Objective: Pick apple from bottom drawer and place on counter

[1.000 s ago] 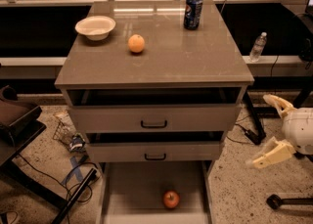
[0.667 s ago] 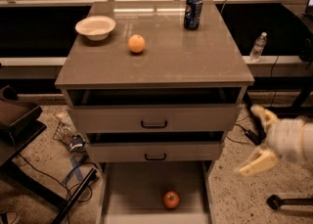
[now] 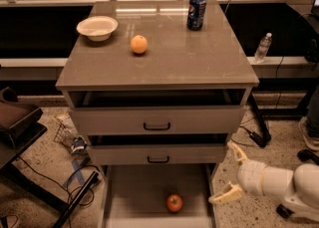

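- Your pale two-finger tool (image 3: pixel 231 176) has swung in beside the wide grey bottom drawer (image 3: pixel 134 197), fingers spread, empty.
- Small red-orange apple (image 3: pixel 174 203) hasn't moved; you've still got the grasp to do.

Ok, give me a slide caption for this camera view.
Open end effector beside the bottom drawer holding the apple; orange, bowl and can sit on the counter.

Speckled floor (image 3: pixel 37 160) w/ loose cables (image 3: pixel 251 133) just beyond the gripper (image 3: pixel 230 174), which hangs low at rt beside the drawer cabinet (image 3: pixel 157 120) — dark chair (image 3: pixel 15 122) far left, water bottle (image 3: pixel 262 48) on a ledge (image 3: pixel 284 61) up behind it, dim light.
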Controlling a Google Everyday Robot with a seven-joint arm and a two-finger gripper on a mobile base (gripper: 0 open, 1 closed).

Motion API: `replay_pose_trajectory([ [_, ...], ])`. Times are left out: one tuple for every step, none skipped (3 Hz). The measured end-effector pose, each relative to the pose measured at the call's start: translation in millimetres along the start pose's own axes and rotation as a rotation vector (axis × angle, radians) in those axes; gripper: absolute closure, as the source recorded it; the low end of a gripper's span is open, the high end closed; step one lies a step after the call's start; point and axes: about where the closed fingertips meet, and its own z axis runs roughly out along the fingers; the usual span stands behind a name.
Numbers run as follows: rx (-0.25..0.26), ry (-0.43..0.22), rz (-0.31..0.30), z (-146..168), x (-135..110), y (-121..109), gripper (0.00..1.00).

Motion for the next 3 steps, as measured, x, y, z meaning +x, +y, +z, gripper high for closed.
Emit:
replay_pose_trajectory([
  [-0.005,-0.032,0.015,47.3,52.2,18.2,0.00],
  [-0.026,-0.025,0.057,87.4,99.4,40.0,0.00],
  [-0.030,-0.022,0.065,97.9,104.8,44.6,0.00],
])
